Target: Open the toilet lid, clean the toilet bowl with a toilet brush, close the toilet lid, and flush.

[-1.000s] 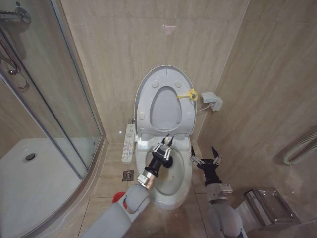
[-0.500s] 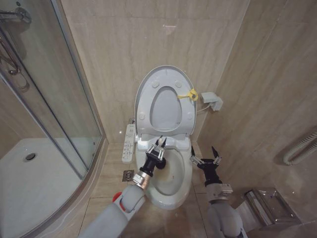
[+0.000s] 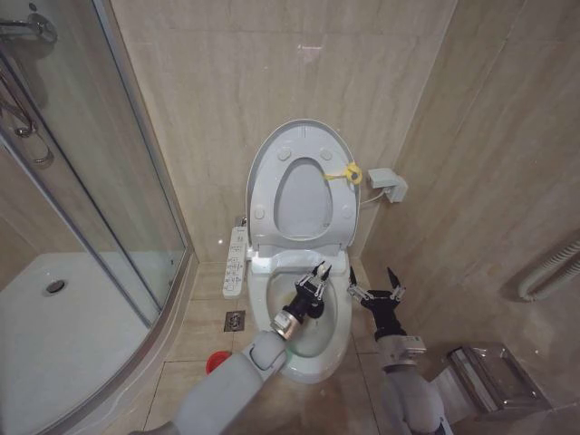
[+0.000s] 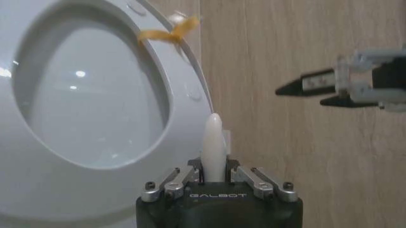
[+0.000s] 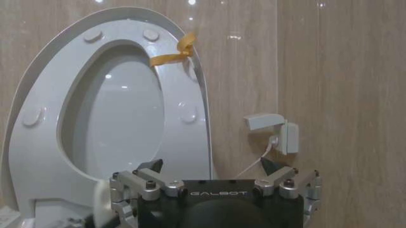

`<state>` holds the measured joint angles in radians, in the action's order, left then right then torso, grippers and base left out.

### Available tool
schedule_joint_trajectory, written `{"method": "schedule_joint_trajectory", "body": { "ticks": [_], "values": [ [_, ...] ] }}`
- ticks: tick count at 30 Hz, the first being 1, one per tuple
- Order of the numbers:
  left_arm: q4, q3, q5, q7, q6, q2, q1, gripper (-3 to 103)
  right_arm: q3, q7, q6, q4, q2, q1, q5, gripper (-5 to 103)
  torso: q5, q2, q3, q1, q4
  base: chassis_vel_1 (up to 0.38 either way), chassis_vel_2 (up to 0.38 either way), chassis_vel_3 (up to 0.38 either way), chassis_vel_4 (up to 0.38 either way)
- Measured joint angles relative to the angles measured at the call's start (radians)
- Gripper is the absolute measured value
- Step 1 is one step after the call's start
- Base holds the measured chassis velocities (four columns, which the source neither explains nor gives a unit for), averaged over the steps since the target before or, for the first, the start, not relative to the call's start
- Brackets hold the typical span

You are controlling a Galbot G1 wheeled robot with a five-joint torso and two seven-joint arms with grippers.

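Glass shower enclosure (image 3: 82, 181), wall socket (image 3: 387, 184)

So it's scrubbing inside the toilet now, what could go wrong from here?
The left pincer is shut on the thin toilet brush over the toilet bowl; such a slim handle might twist or slip out of its grip. The toilet lid and seat stand raised just behind it, so a bump could knock them down onto the arm. The right pincer is open close beside the bowl, and the two arms could collide.

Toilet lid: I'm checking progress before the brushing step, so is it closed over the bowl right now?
No. The toilet lid stands raised against the wall, leaving the toilet bowl open.
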<state>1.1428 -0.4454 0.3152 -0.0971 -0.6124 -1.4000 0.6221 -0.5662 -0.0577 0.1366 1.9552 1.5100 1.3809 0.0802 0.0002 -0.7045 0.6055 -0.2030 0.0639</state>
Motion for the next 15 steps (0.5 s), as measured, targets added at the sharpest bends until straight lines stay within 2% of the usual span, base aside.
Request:
{"method": "schedule_joint_trajectory", "body": {
  "ticks": [5, 15],
  "values": [
    [-0.084, -0.008, 0.004, 0.016, -0.036, -0.055, -0.011, 22, 0.000, 0.000, 0.000, 0.000, 0.000, 0.000, 0.000, 100, -0.0001, 0.000, 0.000, 0.000, 0.0002, 0.000, 0.000, 0.000, 0.000],
    [-0.128, -0.010, 0.001, 0.025, -0.047, -0.073, 0.004, 22, 0.000, 0.000, 0.000, 0.000, 0.000, 0.000, 0.000, 100, -0.0003, 0.000, 0.000, 0.000, 0.0002, 0.000, 0.000, 0.000, 0.000]
  ]
}}
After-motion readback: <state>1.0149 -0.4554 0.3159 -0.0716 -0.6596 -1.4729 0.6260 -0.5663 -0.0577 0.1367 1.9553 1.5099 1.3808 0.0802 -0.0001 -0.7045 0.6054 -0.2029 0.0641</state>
